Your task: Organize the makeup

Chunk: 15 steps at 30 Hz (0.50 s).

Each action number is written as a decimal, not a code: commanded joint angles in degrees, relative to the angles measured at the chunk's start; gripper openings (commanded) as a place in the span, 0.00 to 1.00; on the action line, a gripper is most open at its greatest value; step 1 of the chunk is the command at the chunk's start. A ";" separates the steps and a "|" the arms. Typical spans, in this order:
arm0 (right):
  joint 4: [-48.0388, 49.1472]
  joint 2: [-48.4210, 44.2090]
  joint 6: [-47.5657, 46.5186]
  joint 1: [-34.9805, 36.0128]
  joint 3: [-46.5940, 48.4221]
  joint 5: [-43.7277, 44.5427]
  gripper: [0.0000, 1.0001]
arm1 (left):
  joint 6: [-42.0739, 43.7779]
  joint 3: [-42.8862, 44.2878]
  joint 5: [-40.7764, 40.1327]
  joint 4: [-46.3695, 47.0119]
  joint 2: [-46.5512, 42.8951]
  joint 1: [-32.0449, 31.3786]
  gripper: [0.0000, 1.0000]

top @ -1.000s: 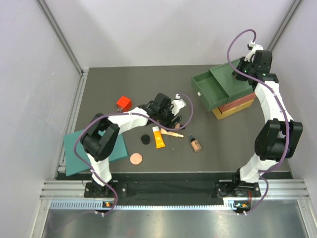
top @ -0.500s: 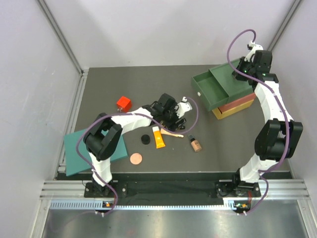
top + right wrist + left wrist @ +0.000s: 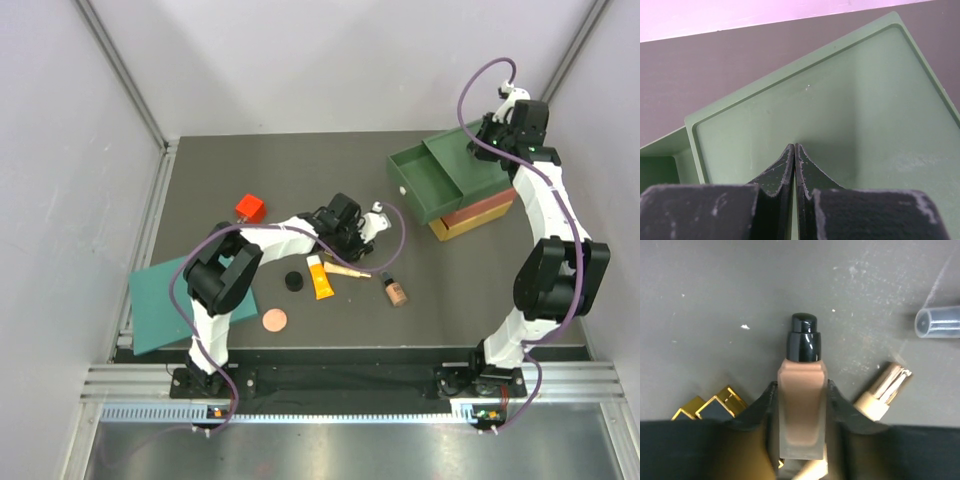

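Note:
A beige bottle (image 3: 801, 377) with a black cap lies on the dark table, and my left gripper (image 3: 801, 396) is shut on its body, one jaw against each side. In the top view this gripper (image 3: 353, 233) sits mid-table, covering that bottle. Near it lie an orange tube (image 3: 320, 278), a cream stick (image 3: 347, 270), a second beige bottle (image 3: 395, 290), a black round compact (image 3: 293, 281) and a copper disc (image 3: 274, 319). A black-gold palette (image 3: 715, 406) shows beside the left jaw. My right gripper (image 3: 795, 148) is shut, empty, above the green drawer box (image 3: 850, 100).
The stacked drawer box (image 3: 455, 185) stands at the back right with its green top drawer (image 3: 422, 182) pulled open. A red cube (image 3: 250, 208) sits at the left of the makeup. A teal sheet (image 3: 160, 305) lies at the near left. A clear cap (image 3: 940, 322) lies at the right.
My left gripper has shifted slightly right and closed its jaws onto the beige bottle. The right arm has stayed still.

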 commanded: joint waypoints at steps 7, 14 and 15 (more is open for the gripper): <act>-12.69 5.54 -1.05 0.11 -2.90 1.08 0.01 | -2.81 5.02 -1.29 -1.93 0.12 -0.15 0.00; -12.60 5.89 -1.05 0.11 -2.81 0.64 0.00 | -5.02 6.25 -8.84 0.09 -4.81 0.11 0.00; -12.52 5.80 -0.96 0.11 -2.81 0.64 0.00 | -5.10 6.17 -9.99 0.27 -5.34 0.03 0.00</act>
